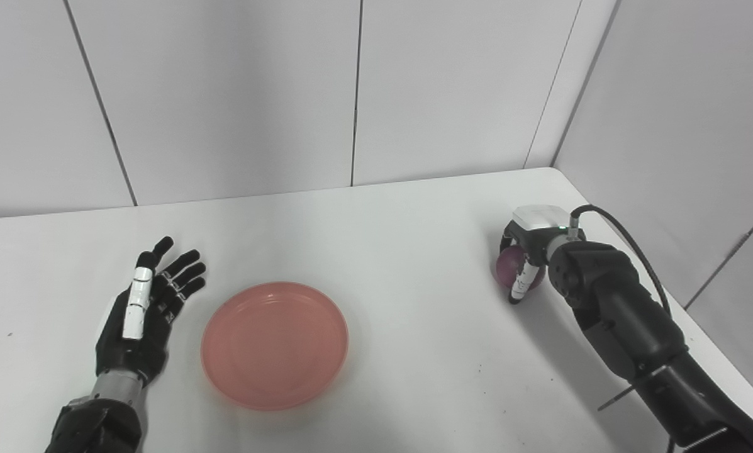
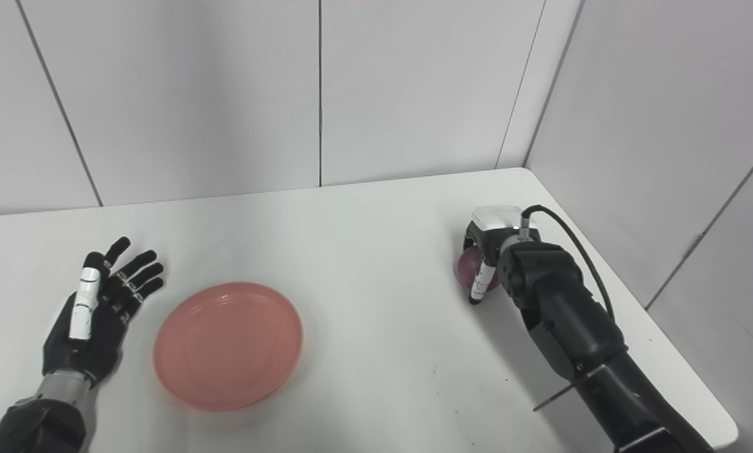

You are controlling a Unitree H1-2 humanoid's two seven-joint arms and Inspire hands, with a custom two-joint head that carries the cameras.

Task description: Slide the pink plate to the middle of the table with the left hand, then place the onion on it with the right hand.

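Plate [image 1: 275, 345] first: pink, round and shallow, it lies flat on the white tabletop [image 1: 401, 251], with nothing on it, and it serves as the landmark for everything else. Just beside the plate, on its left, the left hand [image 1: 143, 314] rests with its palm turned toward the plate rim and its fingers [image 1: 184, 272] spread apart and stretched toward the back wall; it holds nothing, and a narrow strip of bare tabletop shows between it and the rim. A white panel runs along the hand's upper edge.

Well apart from the plate, off to its right and somewhat farther back, the onion [image 1: 512, 265] sits near the right edge of the tabletop. It is dark reddish purple and mostly hidden. The right hand [image 1: 530, 251] comes down over it from above, the black forearm reaching in from the lower right. Its fingers [image 1: 519, 284] curl around the onion's front and top, closed against it, one white, black-tipped one crossing its face. Whether the onion touches the tabletop or is lifted clear of it cannot be told from either view. A black cable [image 1: 628, 239] loops from the wrist.
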